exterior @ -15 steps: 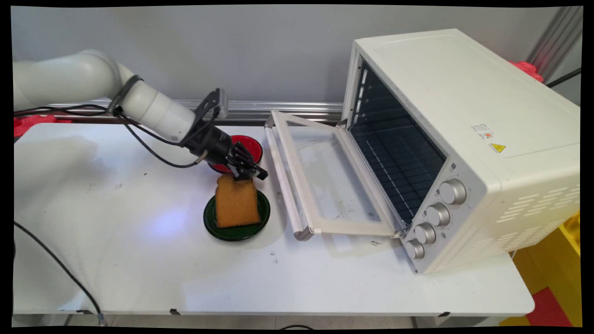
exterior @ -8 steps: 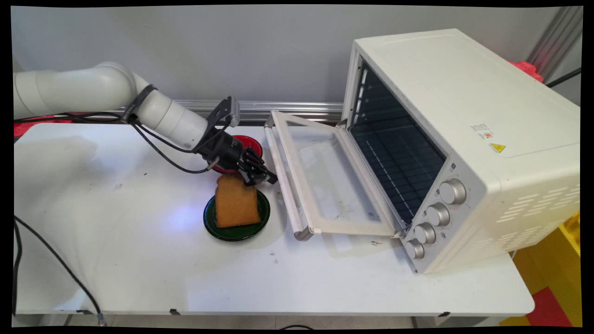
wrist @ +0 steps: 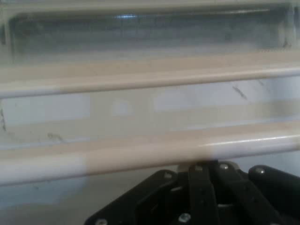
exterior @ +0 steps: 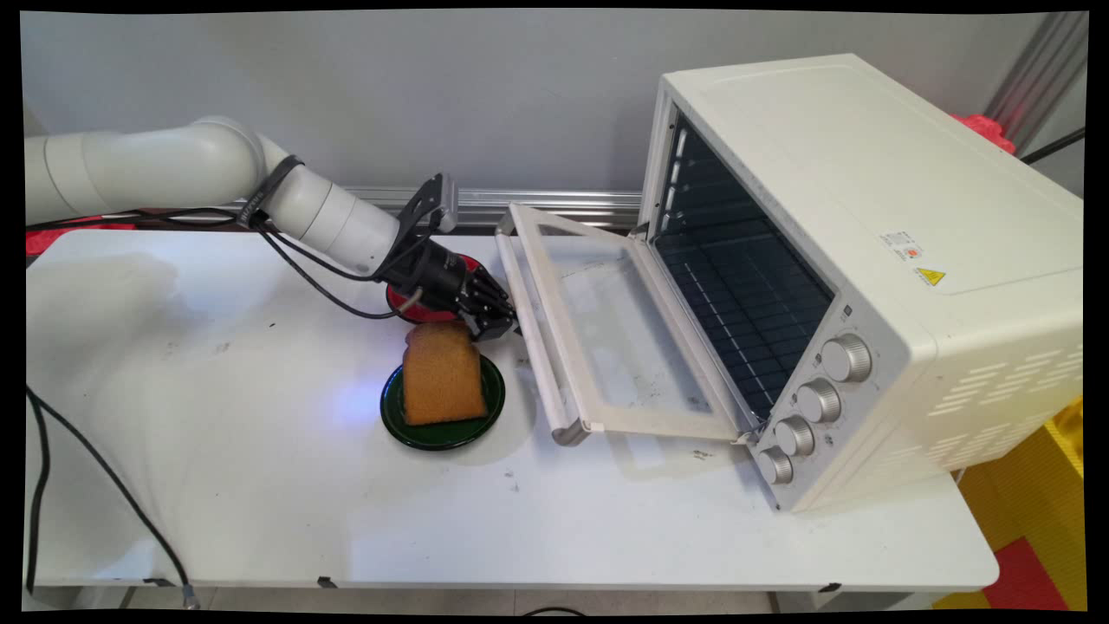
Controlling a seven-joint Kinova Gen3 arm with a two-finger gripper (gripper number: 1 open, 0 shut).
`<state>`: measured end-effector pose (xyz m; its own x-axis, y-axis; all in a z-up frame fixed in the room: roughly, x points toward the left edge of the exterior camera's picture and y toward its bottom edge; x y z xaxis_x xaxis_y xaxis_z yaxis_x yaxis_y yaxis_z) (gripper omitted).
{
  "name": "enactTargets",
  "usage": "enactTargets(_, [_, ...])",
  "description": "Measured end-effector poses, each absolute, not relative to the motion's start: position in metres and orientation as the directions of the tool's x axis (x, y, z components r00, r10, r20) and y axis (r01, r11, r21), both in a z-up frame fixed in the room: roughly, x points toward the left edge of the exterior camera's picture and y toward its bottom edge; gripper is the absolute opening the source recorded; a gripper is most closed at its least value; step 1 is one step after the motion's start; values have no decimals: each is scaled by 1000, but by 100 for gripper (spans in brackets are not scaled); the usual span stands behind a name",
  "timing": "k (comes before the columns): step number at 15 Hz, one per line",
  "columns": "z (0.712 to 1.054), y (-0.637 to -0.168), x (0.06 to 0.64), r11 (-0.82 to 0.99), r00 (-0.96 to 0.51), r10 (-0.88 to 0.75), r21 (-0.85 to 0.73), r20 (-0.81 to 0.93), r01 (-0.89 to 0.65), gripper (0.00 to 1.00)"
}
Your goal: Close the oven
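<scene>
My black gripper [exterior: 501,325] is low over the table, its tips against the left side of the white handle bar [exterior: 530,347] of the oven's dropped-down glass door [exterior: 624,347]. Its fingers are shut with nothing between them. In the hand view the handle bar [wrist: 140,157] runs across right above the gripper [wrist: 208,168], with the door's glass beyond it. Just in front of the gripper, a slice of brown toast [exterior: 442,374] lies tilted on a dark green plate [exterior: 394,420]. A red bowl [exterior: 397,299] sits behind, mostly hidden by my wrist.
The cream toaster oven [exterior: 866,217] fills the table's right half, its cavity open and its knobs [exterior: 819,399] facing front. Black cables [exterior: 303,277] hang from my arm. A metal rail [exterior: 537,204] runs along the wall.
The gripper has travelled right, from the toast's top edge to the door's handle bar. The toast and plate stayed put. The door's handle end looks slightly raised.
</scene>
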<state>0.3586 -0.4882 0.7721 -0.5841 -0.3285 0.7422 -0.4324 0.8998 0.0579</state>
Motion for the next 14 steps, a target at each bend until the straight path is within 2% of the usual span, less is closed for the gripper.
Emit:
enactTargets(7, [790, -502, 350, 909, -555, -288, 40, 780, -415, 0])
enactTargets(14, [824, -524, 331, 921, -521, -235, 16, 821, -390, 0])
